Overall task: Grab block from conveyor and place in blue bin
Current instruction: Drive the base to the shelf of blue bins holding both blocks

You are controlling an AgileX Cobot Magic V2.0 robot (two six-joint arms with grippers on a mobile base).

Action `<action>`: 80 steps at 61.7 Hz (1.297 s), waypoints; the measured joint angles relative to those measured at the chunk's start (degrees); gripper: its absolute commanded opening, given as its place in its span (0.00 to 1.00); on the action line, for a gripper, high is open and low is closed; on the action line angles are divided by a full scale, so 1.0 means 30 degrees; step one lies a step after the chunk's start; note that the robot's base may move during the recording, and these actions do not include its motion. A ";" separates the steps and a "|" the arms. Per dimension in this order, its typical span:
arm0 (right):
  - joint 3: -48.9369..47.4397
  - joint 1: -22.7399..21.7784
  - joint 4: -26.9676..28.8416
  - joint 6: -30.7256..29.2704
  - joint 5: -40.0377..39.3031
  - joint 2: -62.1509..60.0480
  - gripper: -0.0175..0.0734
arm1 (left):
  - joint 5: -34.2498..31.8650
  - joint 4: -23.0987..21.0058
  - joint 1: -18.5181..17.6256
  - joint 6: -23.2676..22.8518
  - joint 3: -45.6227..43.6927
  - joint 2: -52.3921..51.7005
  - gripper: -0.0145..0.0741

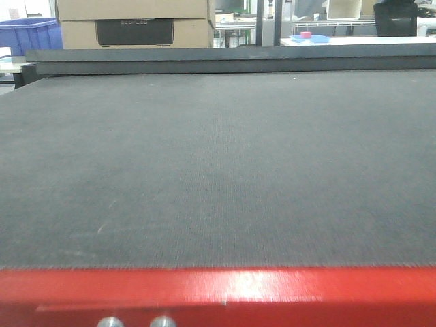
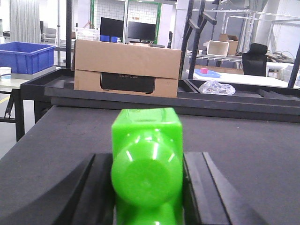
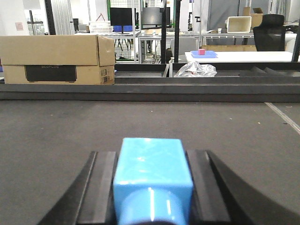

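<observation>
In the left wrist view, a glossy green block (image 2: 146,140) with a round stud facing the camera sits pinched between black fingers (image 2: 96,187). My left gripper (image 2: 146,158) is shut on it, above the dark grey conveyor (image 2: 243,154). In the right wrist view, my right gripper (image 3: 151,154) is shut on a light blue block (image 3: 152,176), also over the belt (image 3: 61,131). The blue bin (image 2: 26,56) stands beyond the belt's far left end. The front view shows the conveyor (image 1: 218,170) with no block on it and the blue bin (image 1: 27,34) at top left. Neither gripper shows there.
A cardboard box (image 2: 126,68) stands behind the belt's raised back rail (image 1: 225,60). A crumpled plastic bag (image 2: 216,87) lies to its right. The belt's red front edge (image 1: 218,289) runs nearest the camera. Tables, shelving and a black chair (image 3: 269,33) fill the background.
</observation>
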 measured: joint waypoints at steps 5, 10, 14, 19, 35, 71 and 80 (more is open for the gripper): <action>0.0027 0.0000 0.0000 0.0000 0.0000 0.0000 0.01 | 0.0000 0.0000 0.0000 0.0000 0.0000 0.0000 0.04; 0.0027 0.0000 0.0000 0.0000 0.0000 0.0000 0.01 | 0.0000 0.0000 0.0000 0.0000 0.0000 0.0000 0.04; 0.0027 0.0000 0.0000 0.0000 0.0000 -0.0031 0.01 | 0.0000 0.0000 0.0000 0.0000 0.0000 0.0000 0.04; 0.0027 0.0000 0.0000 0.0000 0.0000 -0.0031 0.01 | 0.0000 0.0000 0.0000 0.0000 0.0000 0.0000 0.04; 0.0027 0.0000 0.0000 0.0000 0.0000 -0.0031 0.01 | 0.0000 0.0000 0.0000 0.0000 0.0036 -0.0358 0.04; 0.0027 0.0000 0.0000 0.0000 0.0000 -0.0031 0.01 | 0.0000 0.0000 0.0000 0.0000 0.0046 -0.1837 0.04; 0.0027 0.0000 0.0000 0.0000 0.0000 -0.0031 0.01 | 0.0000 0.0000 0.0000 0.0000 0.0046 -0.1837 0.04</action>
